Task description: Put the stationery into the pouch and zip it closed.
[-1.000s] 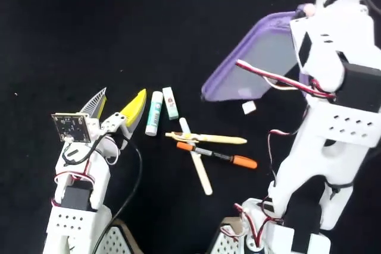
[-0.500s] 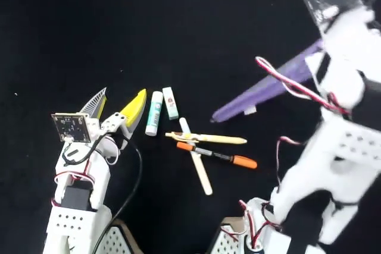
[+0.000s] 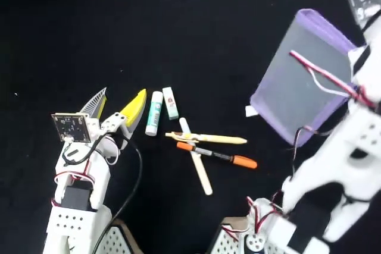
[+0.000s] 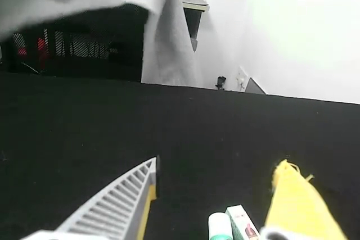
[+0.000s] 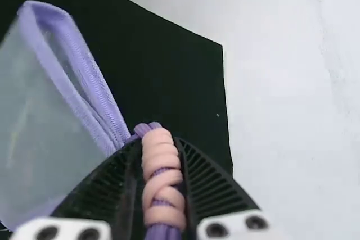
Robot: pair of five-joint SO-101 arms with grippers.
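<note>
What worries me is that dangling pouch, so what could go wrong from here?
The right gripper holds the pouch aloft by its pink cord end; it could swing or slip free. A cream stick crosses the orange marker and a cream pen, so lifting one may drag the others.

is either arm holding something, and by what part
The right pincer grips the purple pouch by the pink cord at its edge; the left pincer is open and holds nothing.

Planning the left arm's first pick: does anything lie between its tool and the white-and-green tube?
Nothing visible does. The left tool is open, and the tube lies on the bare black table just beside its yellow finger.
</note>
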